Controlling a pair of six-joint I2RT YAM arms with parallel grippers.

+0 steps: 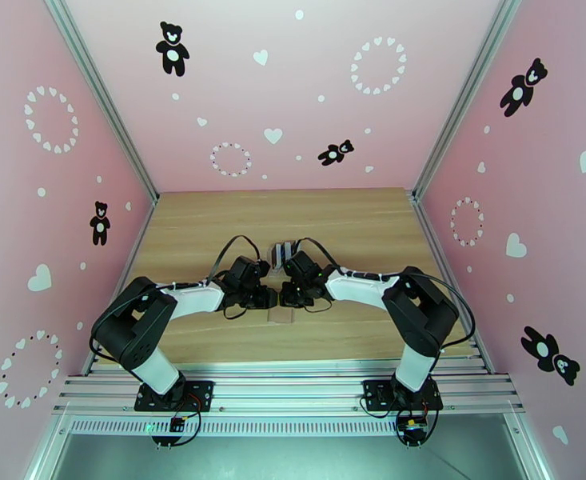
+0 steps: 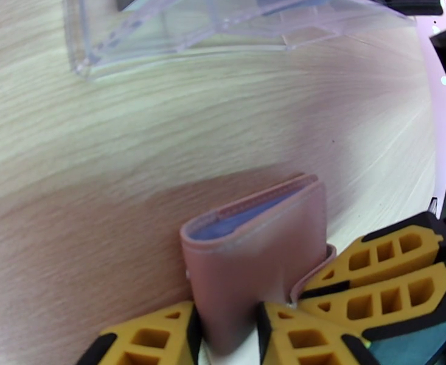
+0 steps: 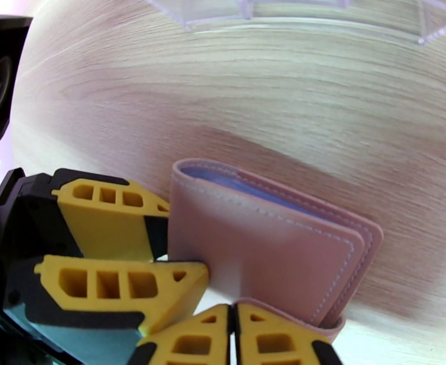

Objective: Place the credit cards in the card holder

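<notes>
Left gripper point(image 2: 229, 336) is clamped on the wallet point(image 2: 253, 250), one yellow finger point(image 2: 149, 336) on each cover. From the right wrist its fingers come in from the left and bite the wallet's point(image 3: 259, 244) left edge.

Right gripper point(image 3: 232, 326): fingers almost together, only a thin seam between them. The snap tab point(image 3: 296, 314) curls over the fingertips. Can't tell whether it's pinched or just lying there.

From the top camera, both grippers point(image 1: 265, 298) point(image 1: 290, 295) meet tip to tip over the wallet point(image 1: 281, 315).

Wallet look: tan-pink, leather-like, folded, with pale stitching along the edges and a rounded fold at one end. The covers are slightly parted along the top, showing a blue edge point(image 2: 241, 221) inside. Can't tell whether that's a card or a sleeve. There's a shadow on the wood under it, and I can't tell if it touches the worktop point(image 1: 356, 226).

Position: midway between the worktop's left and right edges, nearer the near edge than the far one. A clear stand point(image 2: 162, 38) sits just beyond it toward the far edge, apart from the wallet.
</notes>
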